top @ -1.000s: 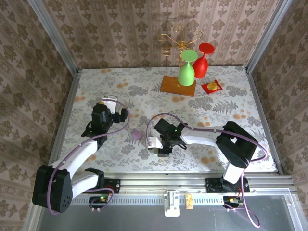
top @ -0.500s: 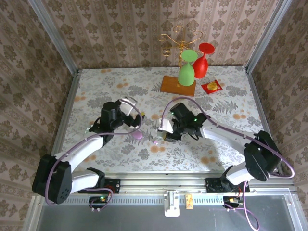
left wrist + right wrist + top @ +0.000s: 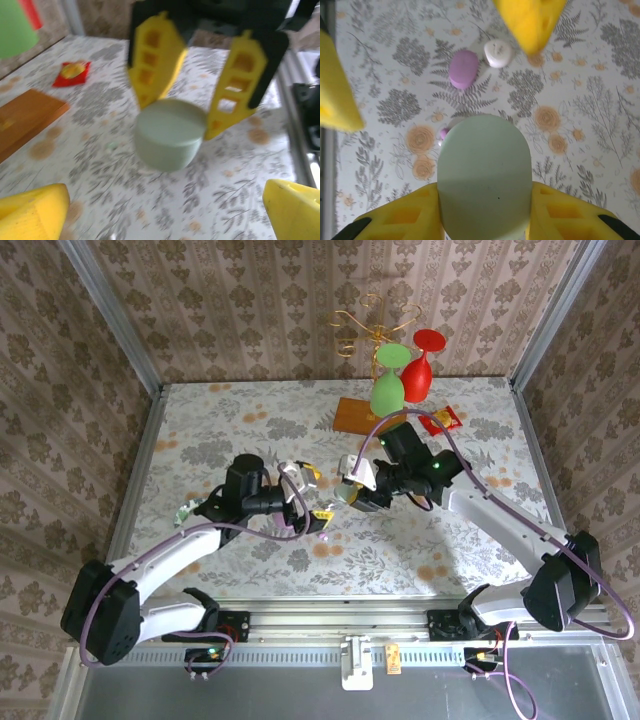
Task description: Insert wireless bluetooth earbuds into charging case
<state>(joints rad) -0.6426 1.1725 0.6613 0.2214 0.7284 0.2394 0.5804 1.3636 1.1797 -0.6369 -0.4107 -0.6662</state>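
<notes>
Pale-green oval case (image 3: 485, 175) clamped between right gripper (image 3: 485, 216) fingers (image 3: 405, 217), carried farther from the bases than a second ago, left gripper (image 3: 162, 212) spread wide, swung in to face it, earbud (image 3: 444, 133) on table just beyond right fingertips, purple case (image 3: 464, 68) and white case (image 3: 498, 53) farther beyond.

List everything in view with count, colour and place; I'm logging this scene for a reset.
green case: 1, pale green, gripped in right tool
purple case: 1, purple, on table
white case: 1, white, beside purple case
earbud: 1 visible, purple-whitish, table, partly behind green case
wooden board: 1, brown, far side
green glass: 1, green, by board
red glass: 1, red, beside green glass
red packet: 1, red, right of board
wire rack: 1, gold, back wall
left tool: 1, yellow, open
right tool: 1, yellow, gripping green case
</notes>
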